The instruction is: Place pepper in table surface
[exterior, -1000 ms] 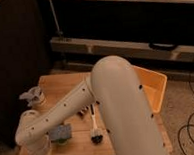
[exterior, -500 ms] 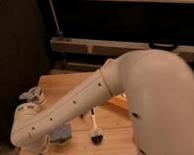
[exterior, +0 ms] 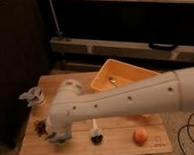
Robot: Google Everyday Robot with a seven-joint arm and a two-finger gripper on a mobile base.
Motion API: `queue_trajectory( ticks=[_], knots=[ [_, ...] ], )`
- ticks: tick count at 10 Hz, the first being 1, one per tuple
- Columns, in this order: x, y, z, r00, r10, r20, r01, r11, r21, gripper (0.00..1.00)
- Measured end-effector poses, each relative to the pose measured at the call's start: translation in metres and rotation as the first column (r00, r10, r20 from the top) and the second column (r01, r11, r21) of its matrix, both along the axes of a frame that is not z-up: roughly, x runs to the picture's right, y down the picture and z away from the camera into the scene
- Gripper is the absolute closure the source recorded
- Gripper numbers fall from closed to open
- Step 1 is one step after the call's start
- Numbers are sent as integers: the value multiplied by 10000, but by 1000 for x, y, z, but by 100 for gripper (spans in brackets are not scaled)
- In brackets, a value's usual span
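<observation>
The table surface (exterior: 120, 146) is a light-brown wooden top that fills the lower middle of the camera view. My white arm reaches in from the right, bends at an elbow (exterior: 66, 94) and drops toward the table's front left. The gripper (exterior: 57, 137) is there, well above the wood. The pepper is hidden; I see no slim green shape, and the gripper's underside is covered by the arm.
A yellow-orange bin (exterior: 103, 81) stands at the back right of the table. A white-handled brush (exterior: 96, 132) lies right of the gripper. A round orange fruit (exterior: 140, 135) sits front right. A small dark clump (exterior: 40, 127) and a crumpled grey thing (exterior: 31, 95) are at the left.
The bulky upper arm has swung back to the right and higher, uncovering more of the bin, and the orange fruit. The gripper end has shifted up and slightly right over the table's front left.
</observation>
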State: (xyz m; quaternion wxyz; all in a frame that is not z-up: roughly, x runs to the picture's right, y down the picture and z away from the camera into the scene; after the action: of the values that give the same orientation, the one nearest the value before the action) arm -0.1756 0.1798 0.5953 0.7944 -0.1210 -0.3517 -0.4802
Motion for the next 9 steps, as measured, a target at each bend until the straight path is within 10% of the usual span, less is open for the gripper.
queue_trajectory(
  ticks=[2, 3, 4, 7, 9],
  knots=[
    [35, -6, -3, 9865, 1601, -337, -1623, 9835, -804, 100],
    [55, -5, -5, 9661, 2542, -444, -2580, 9559, -1403, 100],
    [70, -2, -5, 9456, 3212, -523, -3251, 9254, -1949, 100],
    [103, 18, 4, 8648, 4955, -808, -4856, 7849, -3849, 100],
    [117, 27, 7, 8292, 5478, -1114, -5376, 7271, -4270, 100]
  ],
)
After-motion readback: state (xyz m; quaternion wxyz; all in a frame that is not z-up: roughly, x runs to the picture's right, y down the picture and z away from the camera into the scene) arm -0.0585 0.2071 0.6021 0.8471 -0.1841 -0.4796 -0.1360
